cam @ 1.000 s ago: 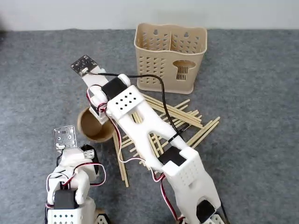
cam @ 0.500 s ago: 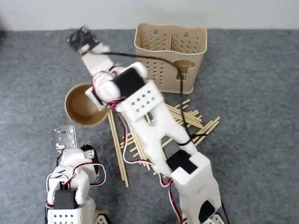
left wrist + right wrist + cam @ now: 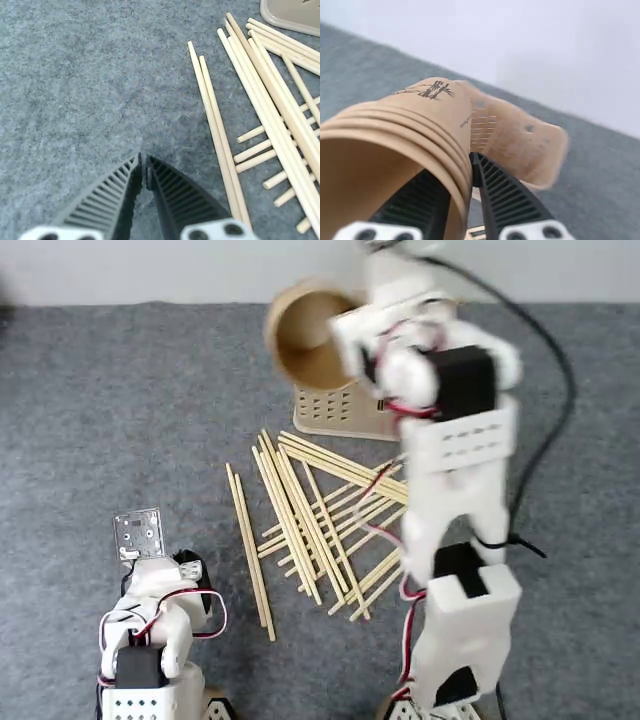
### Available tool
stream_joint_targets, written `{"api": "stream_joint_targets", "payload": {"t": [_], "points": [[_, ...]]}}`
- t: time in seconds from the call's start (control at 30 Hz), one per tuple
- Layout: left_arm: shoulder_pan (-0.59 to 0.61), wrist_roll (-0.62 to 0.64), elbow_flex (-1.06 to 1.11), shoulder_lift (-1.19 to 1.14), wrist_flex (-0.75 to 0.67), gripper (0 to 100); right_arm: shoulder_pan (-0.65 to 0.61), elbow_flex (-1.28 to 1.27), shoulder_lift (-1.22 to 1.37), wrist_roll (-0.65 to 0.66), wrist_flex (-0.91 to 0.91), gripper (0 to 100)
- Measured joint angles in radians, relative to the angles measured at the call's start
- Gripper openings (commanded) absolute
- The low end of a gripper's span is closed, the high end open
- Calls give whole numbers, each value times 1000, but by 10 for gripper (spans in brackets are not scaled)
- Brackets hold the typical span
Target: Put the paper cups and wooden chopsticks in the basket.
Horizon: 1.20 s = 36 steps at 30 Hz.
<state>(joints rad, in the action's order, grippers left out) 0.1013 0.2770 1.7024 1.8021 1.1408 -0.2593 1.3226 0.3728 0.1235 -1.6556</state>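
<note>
- Pinching the wall of the nested paper cups [image 3: 395, 130], the right tool [image 3: 466, 167] holds them raised over the basket [image 3: 330, 410], mouth tipped sideways and not yet let go.
- Empty and pressed together, the left tool [image 3: 142, 170] hangs low over the grey tabletop [image 3: 75, 75], just beside the wooden chopsticks [image 3: 215, 115].
- Those lie scattered on the tabletop in front of the basket; none appears to be inside, so most of the task is judged left to do.

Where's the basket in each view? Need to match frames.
High: basket, top centre, half hidden behind the cups.
Left wrist: its corner, just past the chopsticks.
Right wrist: behind the cups.
Shared landmark: grey mat.
</note>
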Motion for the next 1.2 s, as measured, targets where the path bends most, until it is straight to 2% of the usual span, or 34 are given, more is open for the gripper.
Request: {"api": "stream_joint_targets", "payload": {"t": [0.13, 0.33, 0.53, 0.7, 0.77, 0.97, 1.2], "points": [[0, 0, 0, 0, 0, 14, 115, 3, 0, 0, 2, 9], [0, 0, 0, 0, 0, 14, 195, -91, -2, 0, 74, 9], [0, 0, 0, 0, 0, 14, 207, -275, 0, 0, 160, 9], [0, 0, 0, 0, 0, 14, 207, -292, 0, 0, 180, 15], [0, 0, 0, 0, 0, 14, 207, -298, 0, 2, 195, 51], [0, 0, 0, 0, 0, 14, 206, -298, 0, 3, 270, 252], [0, 0, 0, 0, 0, 14, 206, -298, 21, 3, 381, 263]]}}
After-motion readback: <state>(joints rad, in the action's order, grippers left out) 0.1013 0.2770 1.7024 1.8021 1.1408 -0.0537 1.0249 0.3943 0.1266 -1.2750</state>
